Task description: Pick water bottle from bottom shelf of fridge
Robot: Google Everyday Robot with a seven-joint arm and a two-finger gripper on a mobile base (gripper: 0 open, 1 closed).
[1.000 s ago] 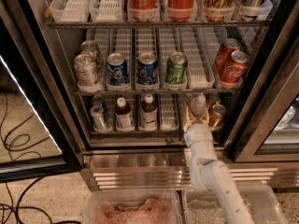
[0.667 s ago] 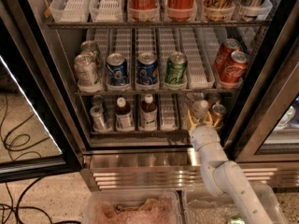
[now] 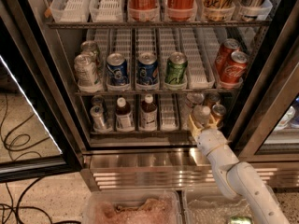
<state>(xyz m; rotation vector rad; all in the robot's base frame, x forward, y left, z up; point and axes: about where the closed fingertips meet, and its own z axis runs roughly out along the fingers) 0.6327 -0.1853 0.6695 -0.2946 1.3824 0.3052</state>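
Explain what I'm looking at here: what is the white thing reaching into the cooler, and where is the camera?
One camera looks down into an open drinks fridge; its mounting isn't recorded. The white limb is the robot's single arm, ending in a gripper at the right end of the bottom shelf. It sits at a small clear water bottle; whether it grips it can't be told. Brown bottles stand further left, cans on the rack above.

Bottom shelf (image 3: 168, 115) — brown bottles (image 3: 148, 114), cans (image 3: 99, 118), water bottle (image 3: 202, 115) clasped in jaws at right
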